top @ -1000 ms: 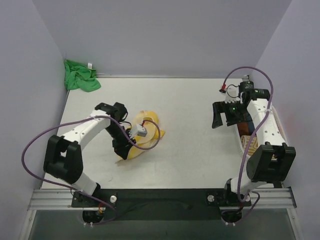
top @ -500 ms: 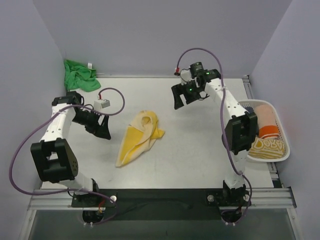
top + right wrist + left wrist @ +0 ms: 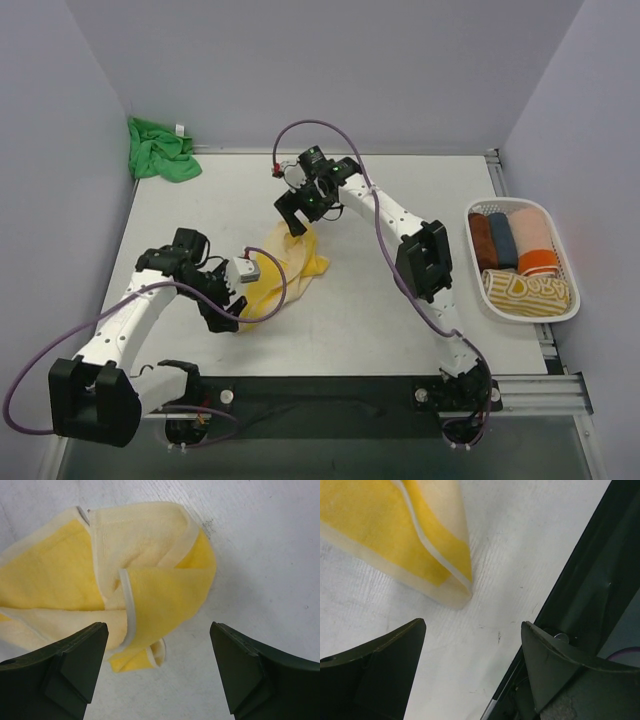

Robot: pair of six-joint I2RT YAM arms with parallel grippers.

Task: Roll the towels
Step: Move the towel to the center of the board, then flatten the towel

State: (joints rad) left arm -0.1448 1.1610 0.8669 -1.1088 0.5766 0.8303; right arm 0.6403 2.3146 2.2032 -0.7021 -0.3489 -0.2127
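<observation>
- The left gripper point(image 3: 224, 306) point(image 3: 472, 625) is seen with its jaws spread wide; nothing is held, and only bare table point(image 3: 370, 330) shows in the gap.
- A folded corner of the pale yellow towel point(image 3: 285, 266) point(image 3: 395, 525) is noted just ahead of the left gripper, nearer its left finger and apart from both.
- The right gripper point(image 3: 296, 218) point(image 3: 159, 625) is likewise spread, with nothing clamped.
- The yellow towel's crumpled far end point(image 3: 150, 595) is framed between and beyond the right fingers. Contact with the cloth cannot be judged from overhead; a hover seems likely.
- The towel is thus bracketed, one gripper at each end.
- The green towel point(image 3: 160, 152) is bunched in the far left corner, well apart from both grippers, its white tag point(image 3: 180, 131) showing.
- A white basket point(image 3: 530, 317) holding rolled cloths is noted well to the right of the right gripper.
</observation>
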